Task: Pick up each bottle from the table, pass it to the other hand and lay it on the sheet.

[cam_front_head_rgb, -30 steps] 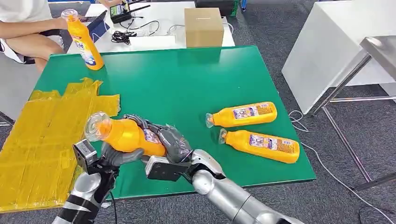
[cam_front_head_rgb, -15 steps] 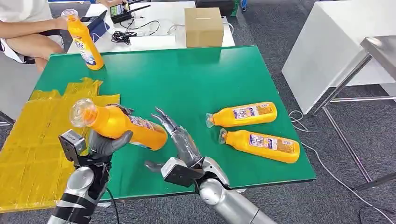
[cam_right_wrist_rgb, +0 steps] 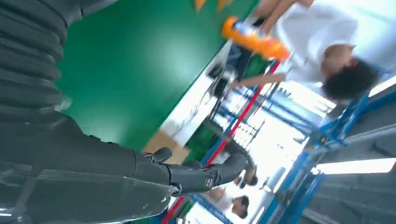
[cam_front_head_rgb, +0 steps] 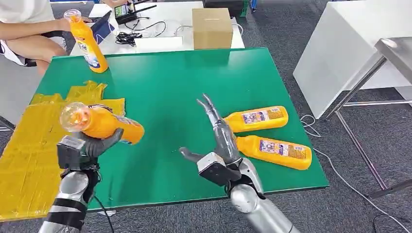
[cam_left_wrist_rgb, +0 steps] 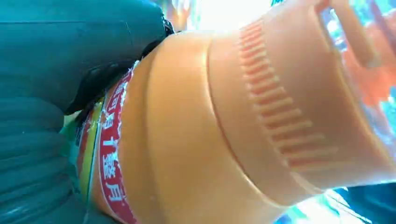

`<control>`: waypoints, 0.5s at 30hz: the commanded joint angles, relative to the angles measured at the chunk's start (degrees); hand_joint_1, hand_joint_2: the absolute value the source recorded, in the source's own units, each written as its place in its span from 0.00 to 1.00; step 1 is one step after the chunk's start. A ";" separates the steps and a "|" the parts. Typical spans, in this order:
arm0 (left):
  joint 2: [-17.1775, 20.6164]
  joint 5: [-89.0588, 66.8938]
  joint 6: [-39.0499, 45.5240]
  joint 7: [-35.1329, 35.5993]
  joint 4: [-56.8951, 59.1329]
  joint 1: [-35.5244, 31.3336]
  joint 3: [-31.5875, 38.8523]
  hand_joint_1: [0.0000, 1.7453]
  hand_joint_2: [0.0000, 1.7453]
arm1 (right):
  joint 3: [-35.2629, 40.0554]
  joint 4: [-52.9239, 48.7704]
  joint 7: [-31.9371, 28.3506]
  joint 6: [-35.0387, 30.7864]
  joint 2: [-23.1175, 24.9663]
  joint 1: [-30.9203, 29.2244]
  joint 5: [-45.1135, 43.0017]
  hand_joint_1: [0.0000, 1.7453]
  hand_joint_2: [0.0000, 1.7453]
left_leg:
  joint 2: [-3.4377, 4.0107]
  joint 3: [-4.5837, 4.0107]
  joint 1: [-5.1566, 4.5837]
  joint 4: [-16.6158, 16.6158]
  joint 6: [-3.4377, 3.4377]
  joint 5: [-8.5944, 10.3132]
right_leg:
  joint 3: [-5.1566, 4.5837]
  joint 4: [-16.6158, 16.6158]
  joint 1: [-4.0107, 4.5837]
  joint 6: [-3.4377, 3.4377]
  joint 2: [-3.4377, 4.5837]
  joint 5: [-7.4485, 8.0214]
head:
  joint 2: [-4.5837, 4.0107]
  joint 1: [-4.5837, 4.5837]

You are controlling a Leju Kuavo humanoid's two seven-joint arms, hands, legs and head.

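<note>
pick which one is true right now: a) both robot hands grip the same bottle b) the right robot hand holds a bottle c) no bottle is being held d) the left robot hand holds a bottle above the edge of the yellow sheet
d: the left robot hand grips the orange bottle over the edge of the yellow sheet, while the right robot hand is open with its fingers spread, holding nothing.
</note>
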 commanded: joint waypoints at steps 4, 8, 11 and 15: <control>6.80 -49.15 12.58 12.80 35.36 -14.51 -15.66 1.00 1.00 | -7.21 -6.44 0.50 7.18 -4.74 1.46 -1.42 0.00 1.00 | -0.22 0.26 -0.06 -0.09 -0.02 0.00 | 0.31 -0.03 -0.05 0.05 -0.26 -0.09 | 0.00 -0.02; 7.27 -48.44 10.20 13.68 37.62 -14.49 -15.16 1.00 1.00 | -9.45 -8.30 0.23 7.72 -5.12 3.93 -1.79 0.00 1.00 | -0.02 0.17 -0.02 -0.04 -0.01 -0.03 | 0.20 -0.01 -0.02 0.04 -0.08 -0.05 | 0.00 -0.02; 7.90 -48.61 8.25 16.04 39.49 -14.91 -14.39 1.00 1.00 | -10.59 -9.11 0.00 8.17 -4.87 5.14 -1.75 0.00 1.00 | 0.04 0.21 0.00 -0.02 -0.03 -0.08 | 0.23 0.00 0.00 0.04 -0.05 -0.08 | 0.00 -0.02; 8.14 -48.71 7.92 16.62 40.27 -15.03 -14.06 1.00 1.00 | -11.05 -9.46 -0.08 8.24 -4.88 5.52 -1.60 0.00 1.00 | 0.07 0.35 -0.02 -0.05 -0.06 -0.12 | 0.37 -0.01 -0.02 0.03 0.02 -0.11 | 0.00 0.00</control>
